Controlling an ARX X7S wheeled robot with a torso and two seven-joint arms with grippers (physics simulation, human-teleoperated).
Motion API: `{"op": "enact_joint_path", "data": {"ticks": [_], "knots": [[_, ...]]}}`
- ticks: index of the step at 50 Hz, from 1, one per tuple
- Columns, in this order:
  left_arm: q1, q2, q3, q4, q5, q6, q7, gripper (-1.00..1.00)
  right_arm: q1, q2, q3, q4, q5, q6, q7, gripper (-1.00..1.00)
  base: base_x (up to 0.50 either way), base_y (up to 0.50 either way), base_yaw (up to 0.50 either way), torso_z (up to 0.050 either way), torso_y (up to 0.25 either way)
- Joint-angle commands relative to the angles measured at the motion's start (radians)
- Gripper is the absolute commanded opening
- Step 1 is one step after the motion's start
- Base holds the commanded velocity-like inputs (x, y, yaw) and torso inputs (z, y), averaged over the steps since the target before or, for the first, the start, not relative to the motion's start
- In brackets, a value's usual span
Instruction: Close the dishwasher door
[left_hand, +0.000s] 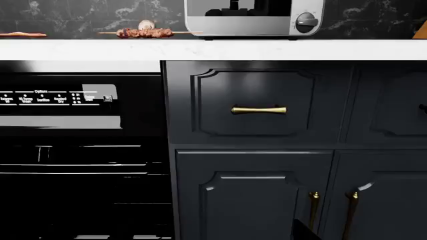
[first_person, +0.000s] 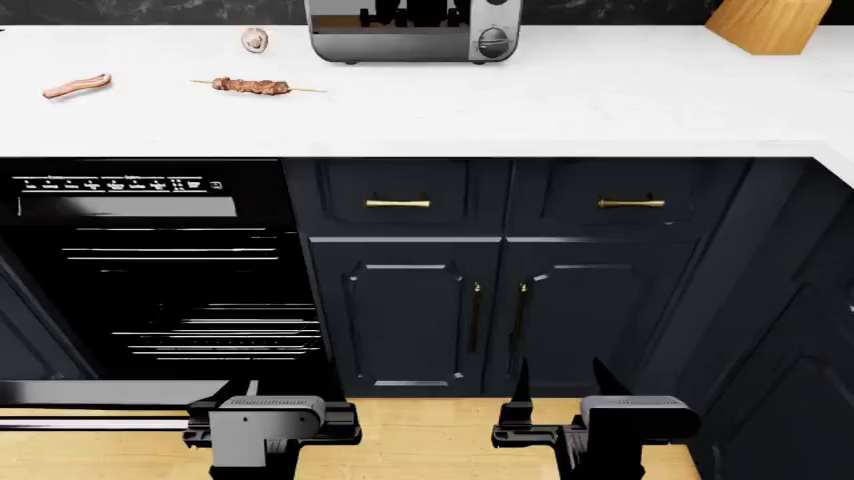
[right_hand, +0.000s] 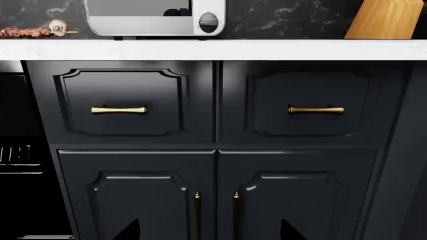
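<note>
Head view: dishwasher door (first_person: 80, 395) lowered open, just beside left hand (first_person: 220, 388); both hands empty, right hand (first_person: 558, 385) spread.

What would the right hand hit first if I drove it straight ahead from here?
Most likely the dark cupboard doors below the drawers: the right hand points at them, its open fingers framing the pair of brass handles. Nothing shows in between, though depth is unclear.

wall: dark marble backsplash (first_person: 627, 10) | counter: white countertop (first_person: 534, 110) | cabinets: navy, brass handles (first_person: 400, 203) | floor: light wood (first_person: 414, 440)
</note>
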Motion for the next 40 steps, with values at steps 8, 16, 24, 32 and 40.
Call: {"op": "enact_joint_path", "data": {"ticks": [8,16,24,32,40], "knots": [[0.004,-0.038,0.043,-0.008,-0.044,0.007,-0.046,1.0,0.0,0.041,-0.055,0.013,0.011,-0.013,0.049,1.0,0.0,0.0,0.0,0.0,0.0],[0.004,-0.054,0.061,0.003,-0.062,0.001,-0.064,1.0,-0.004,0.056,-0.076,0.008,0.019,-0.019,0.071,1.0,0.0,0.0,0.0,0.0,0.0],[0.079,-0.067,0.079,0.098,-0.073,0.017,-0.083,1.0,-0.076,0.079,-0.077,-0.063,0.043,-0.042,0.079,1.0,0.0,0.0,0.0,0.0,0.0],[0.182,-0.075,0.083,0.158,-0.081,0.092,-0.11,1.0,-0.178,0.099,-0.068,-0.087,0.03,-0.187,0.112,1.0,0.0,0.0,0.0,0.0,0.0],[0.276,-0.082,0.08,0.157,-0.098,0.181,-0.13,1.0,-0.261,0.123,-0.067,-0.101,0.037,-0.284,0.121,1.0,0.0,0.0,0.0,0.0,0.0]]}}
